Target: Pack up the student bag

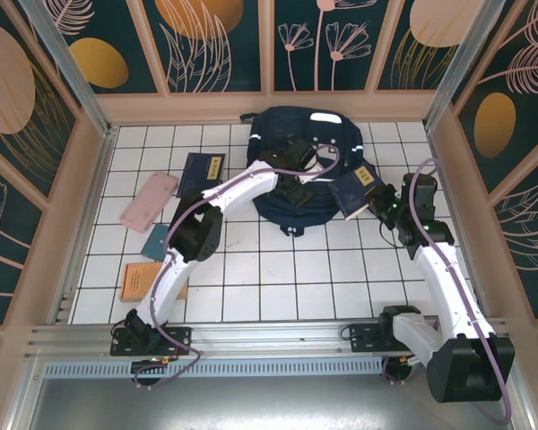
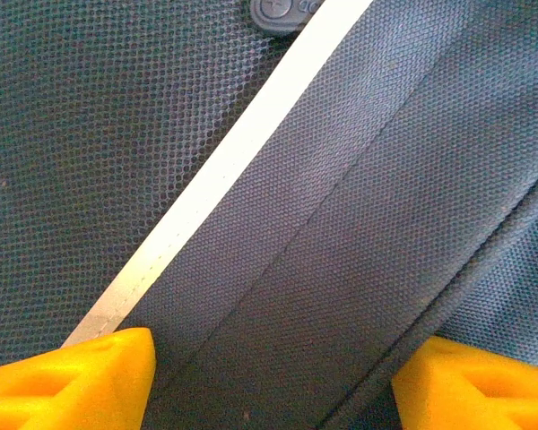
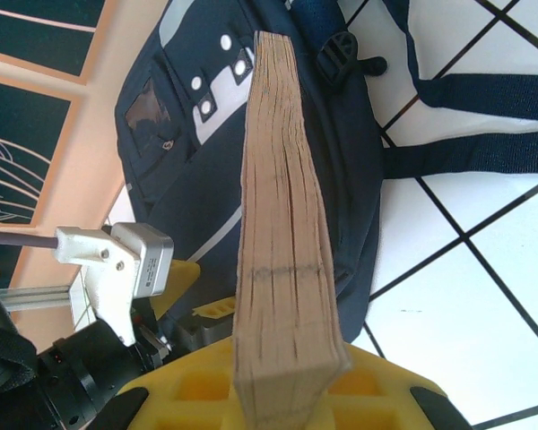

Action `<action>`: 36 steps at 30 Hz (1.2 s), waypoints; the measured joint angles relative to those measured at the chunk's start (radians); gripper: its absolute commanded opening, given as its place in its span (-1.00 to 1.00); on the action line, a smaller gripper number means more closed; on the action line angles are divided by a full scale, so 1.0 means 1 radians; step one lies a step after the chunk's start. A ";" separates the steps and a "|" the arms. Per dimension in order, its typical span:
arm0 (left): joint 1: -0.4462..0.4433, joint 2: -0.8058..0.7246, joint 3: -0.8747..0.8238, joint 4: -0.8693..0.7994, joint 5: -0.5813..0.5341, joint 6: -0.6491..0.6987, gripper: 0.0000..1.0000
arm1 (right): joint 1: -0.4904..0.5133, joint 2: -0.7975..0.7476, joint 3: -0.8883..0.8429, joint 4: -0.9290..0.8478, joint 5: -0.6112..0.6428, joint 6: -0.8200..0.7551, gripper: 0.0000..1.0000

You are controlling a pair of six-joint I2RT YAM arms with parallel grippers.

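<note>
Student bag [image 1: 273, 130] lies flat at the far middle of the white tiled tabletop [image 1: 278, 278], a rounded navy backpack of fine woven mesh cloth [image 2: 359, 233] with a smooth white reflective stripe [image 2: 224, 179] running slantwise across it and a dark round stud [image 2: 273, 11] just past the stripe's upper end. Flat dark webbing straps [image 3: 484, 94] trail off it over the tiles.

The left tool [image 2: 273, 381] sits right over the bag's cloth, its blocky yellow fingers [image 2: 81, 376] spread wide with ridged fabric between them; whether they squeeze it I cannot tell.

The right tool [image 3: 282, 394] pinches a thick navy-covered book [image 3: 282, 224] just beside the bag's right edge, the tan, rough page edges facing sideways.

Left of the bag lie a navy booklet [image 1: 202, 172], a soft-looking pink oblong case [image 1: 149, 201], a teal booklet [image 1: 155, 240] and an orange book [image 1: 143, 280].
</note>
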 measured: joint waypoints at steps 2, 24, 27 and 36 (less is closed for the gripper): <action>0.000 0.002 0.000 0.001 -0.003 0.013 -0.02 | 0.000 -0.002 0.000 0.000 0.000 0.000 -0.87; -0.009 -0.217 -0.222 0.264 -0.130 0.018 -1.00 | 0.000 -0.127 0.036 -0.135 0.142 -0.004 -0.90; -0.008 -0.240 -0.227 0.297 -0.155 -0.005 -1.00 | 0.000 -0.169 0.071 -0.172 0.148 -0.008 -0.98; -0.008 -0.262 -0.217 0.368 -0.255 -0.105 -1.00 | 0.000 -0.200 0.106 -0.220 0.151 -0.006 -0.99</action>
